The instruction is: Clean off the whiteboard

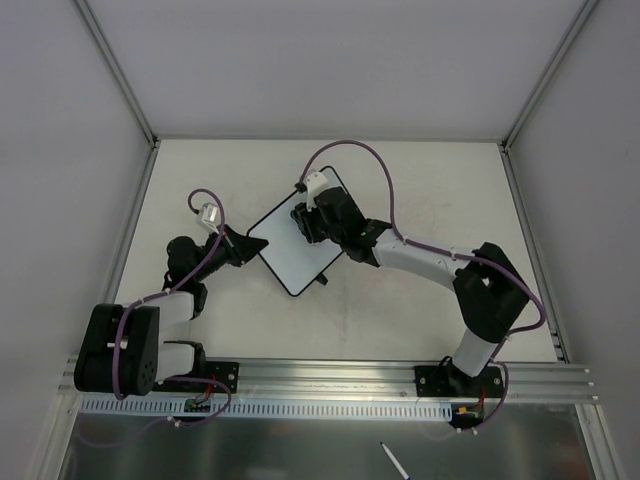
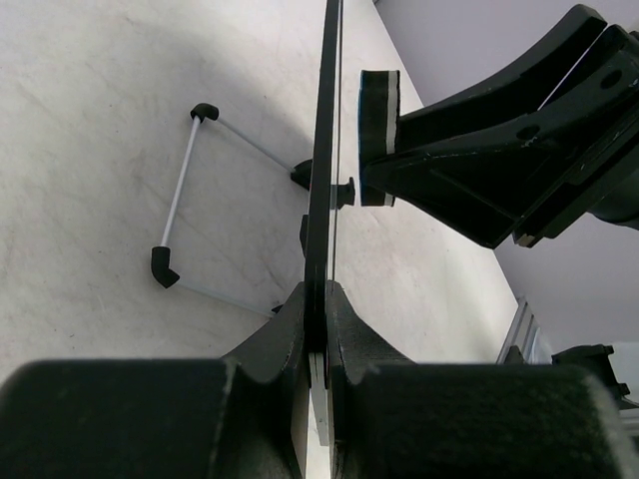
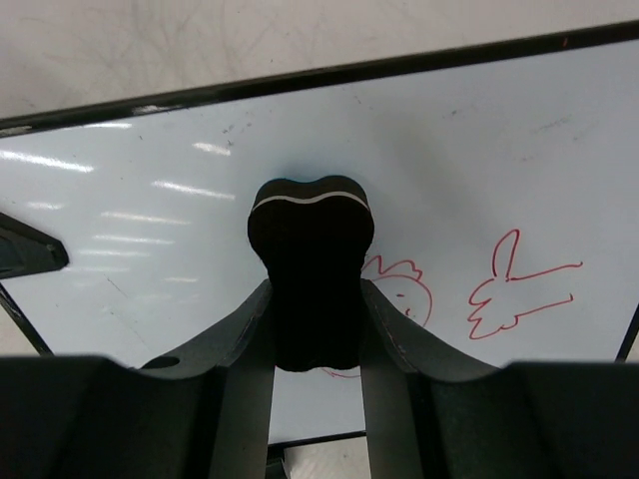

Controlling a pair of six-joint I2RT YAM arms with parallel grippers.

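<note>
White tabletop (image 1: 420, 310), mid-table: my left claw (image 2: 318, 309) pinches the whiteboard (image 3: 479, 150) edge, steadying it I reckon, while my right claw (image 3: 315, 309) grips the eraser (image 3: 310, 239) at its face, beside the red doodles (image 3: 519, 284).

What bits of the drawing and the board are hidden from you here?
- Right wrist view: the eraser covers part of the red drawing.
- Left wrist view: the whiteboard is edge-on, so its face is hidden.
- Top view: the right gripper hides the eraser and part of the whiteboard.
</note>
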